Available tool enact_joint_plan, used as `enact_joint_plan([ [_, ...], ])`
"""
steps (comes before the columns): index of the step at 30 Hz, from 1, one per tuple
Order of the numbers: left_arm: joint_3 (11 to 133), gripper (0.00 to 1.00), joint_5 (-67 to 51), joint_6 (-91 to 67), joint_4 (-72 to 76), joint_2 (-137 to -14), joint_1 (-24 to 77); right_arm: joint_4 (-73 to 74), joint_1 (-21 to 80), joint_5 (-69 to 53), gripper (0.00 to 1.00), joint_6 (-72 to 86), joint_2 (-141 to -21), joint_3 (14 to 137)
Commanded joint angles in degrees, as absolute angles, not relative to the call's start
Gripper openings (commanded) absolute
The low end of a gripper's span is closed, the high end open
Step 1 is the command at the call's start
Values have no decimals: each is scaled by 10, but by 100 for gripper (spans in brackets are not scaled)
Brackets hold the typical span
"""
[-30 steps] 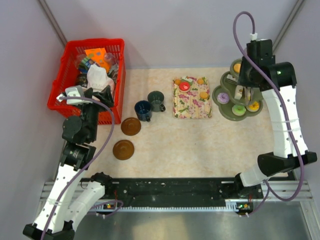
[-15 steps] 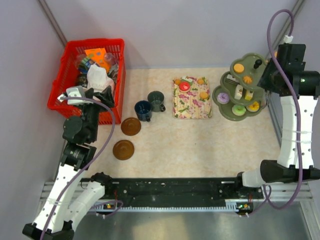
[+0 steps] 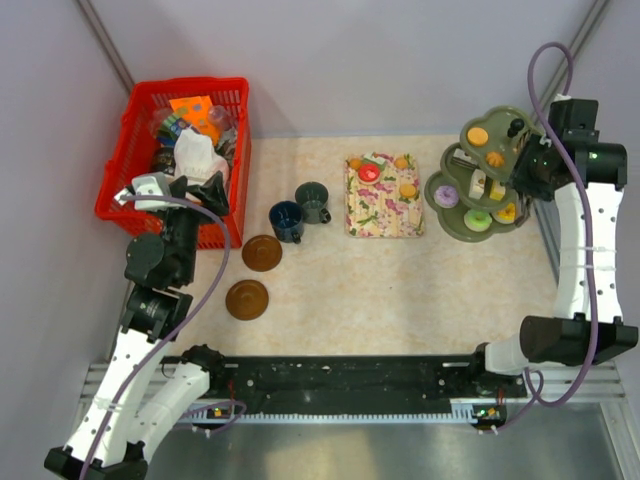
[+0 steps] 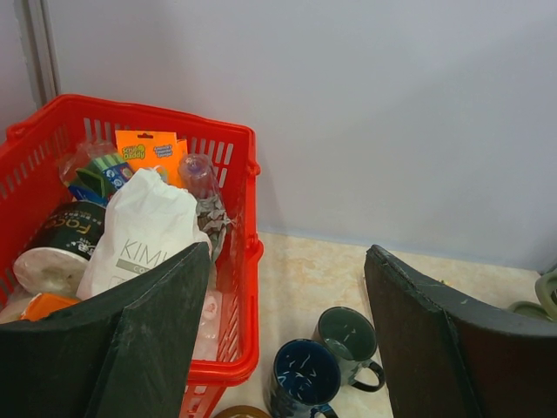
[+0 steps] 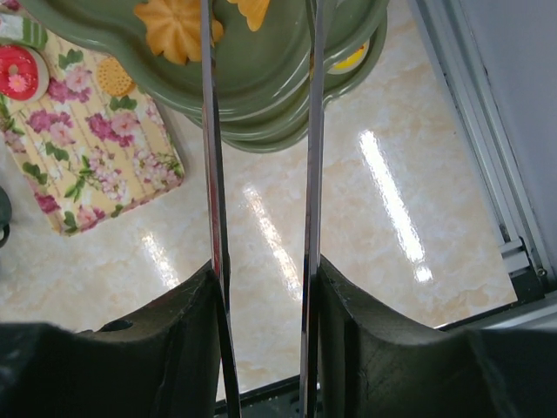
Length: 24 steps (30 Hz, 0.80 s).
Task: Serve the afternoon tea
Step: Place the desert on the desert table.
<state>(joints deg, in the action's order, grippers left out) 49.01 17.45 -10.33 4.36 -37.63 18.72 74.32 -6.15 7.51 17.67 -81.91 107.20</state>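
Afternoon tea, part served: the right arm (image 3: 572,240) hangs beside the olive-green three-tier stand (image 3: 460,232) at the far right of the bench (image 3: 400,290). Its jaws are pinched narrowly on a pair of thin metal tongs (image 5: 211,174), whose tips run out of sight. Several toy pastries sit on the tiers. A red doughnut (image 3: 369,172) and a few biscuits lie on the floral mat (image 3: 385,215) just beside the stand. The navy mug (image 3: 287,221) and dark-green mug (image 3: 313,201) stand side by side at mid-bench, near the two brown saucers (image 3: 262,252). The left arm (image 3: 160,260) hovers by the red basket (image 3: 190,83), jaws wide and empty. The pastries look light, hard and slick, and are probably best pinched across the body with the tongs. The mugs seem heavier, glazed and chippable, and are likely best taken by the wall at the rim.
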Motion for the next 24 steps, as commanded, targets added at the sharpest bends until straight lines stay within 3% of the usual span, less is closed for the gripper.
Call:
enact_joint_plan([
  [1,486,77,177,-94,75,-373,191,708,-74,69,40,181,-811,1053],
  [24,486,77,179,-89,74,-375,191,669,-83,89,45,178,-847,1055],
])
